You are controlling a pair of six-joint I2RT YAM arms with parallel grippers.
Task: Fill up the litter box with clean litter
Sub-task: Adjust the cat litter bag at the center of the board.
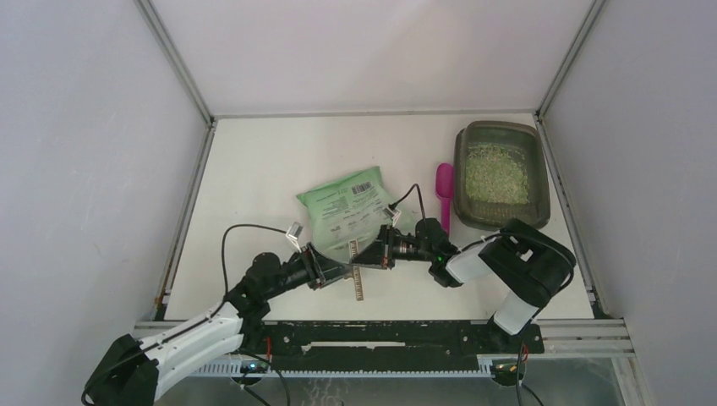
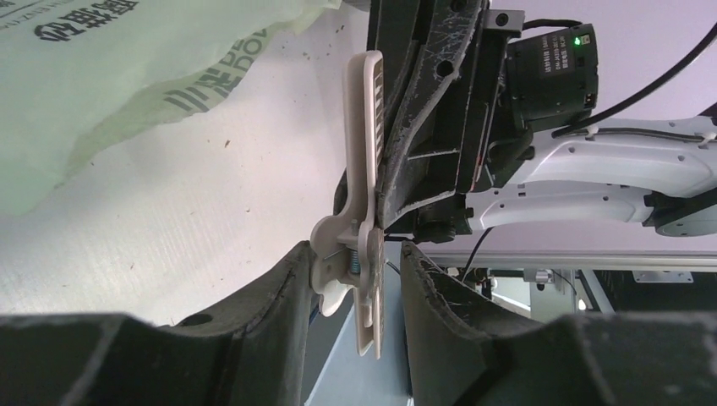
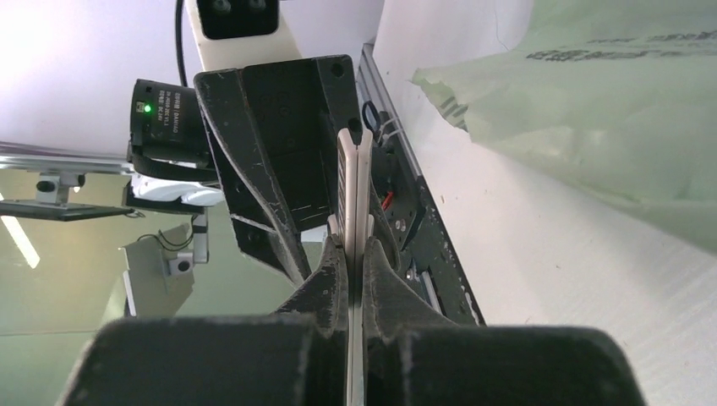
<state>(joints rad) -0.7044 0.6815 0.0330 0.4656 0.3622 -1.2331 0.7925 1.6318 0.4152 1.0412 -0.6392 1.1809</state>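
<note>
1. While both arms are meeting low over the near middle of the table (image 1: 254,169), the right gripper (image 3: 355,254) is pinching a beige clip (image 3: 355,178). Its two fingers are pressing flat against the clip's sides with no gap showing.
2. The left gripper (image 2: 355,254) is standing spread around the clip's hinged end. In the left wrist view one finger is sitting just beside the spring lobe. The other is standing slightly apart from the clip, with a slit of background showing between them.
3. The two grippers are pointing at each other, the left reaching in from the left and the right from the right. The clip is running crosswise between their tips, and its long end is sticking out toward the near edge in the top view.
4. A green bag (image 1: 351,207) is lying flat on the table just beyond the grippers, with its barcode end turned toward the far side.
5. The litter box (image 1: 542,182) is sitting in the far right corner of the table, well apart from both grippers, with its long side running along the right rail.
6. The litter (image 1: 496,173) is lying inside the box, covering the far and middle part of the floor, while the near end is looking darker and barer.
7. A magenta scoop (image 1: 444,194) is lying on the table just left of the box, between box and bag, with its bowl toward the far side and its handle pointing near.
</note>
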